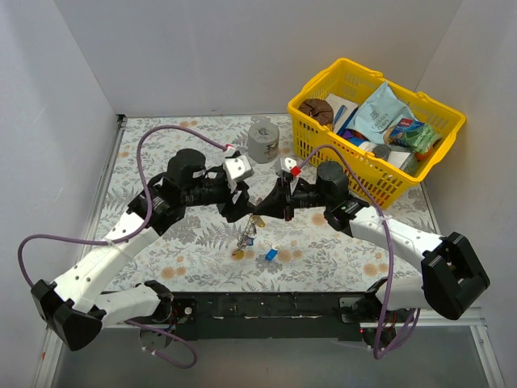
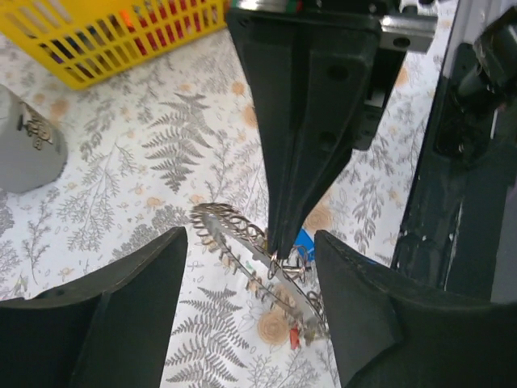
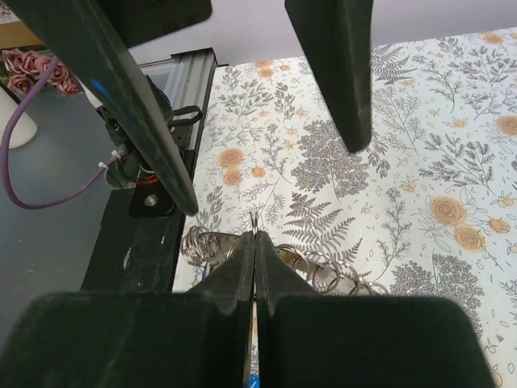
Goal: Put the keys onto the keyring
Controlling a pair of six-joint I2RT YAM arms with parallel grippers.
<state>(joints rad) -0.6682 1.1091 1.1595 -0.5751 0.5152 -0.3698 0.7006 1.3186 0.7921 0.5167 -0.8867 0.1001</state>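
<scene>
Keyring (image 2: pixel 222 227) hangs tilted well above the floral table (image 1: pixel 339 250), its rim pinched by the right gripper (image 3: pixel 254 241), whose fingers press fully together on the metal. Small keys (image 1: pixel 246 236) dangle below it. Left gripper (image 2: pixel 249 242) straddles the ring, spread wide and holding nothing. Blue key (image 1: pixel 271 255) lies loose on the table nearby.

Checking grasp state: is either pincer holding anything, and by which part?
Right pincer pinches the keyring at its rim; left pincer open, empty.

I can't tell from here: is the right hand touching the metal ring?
Touching. In the left wrist view the right hand, shut, pinches the keyring at its edge.
</scene>
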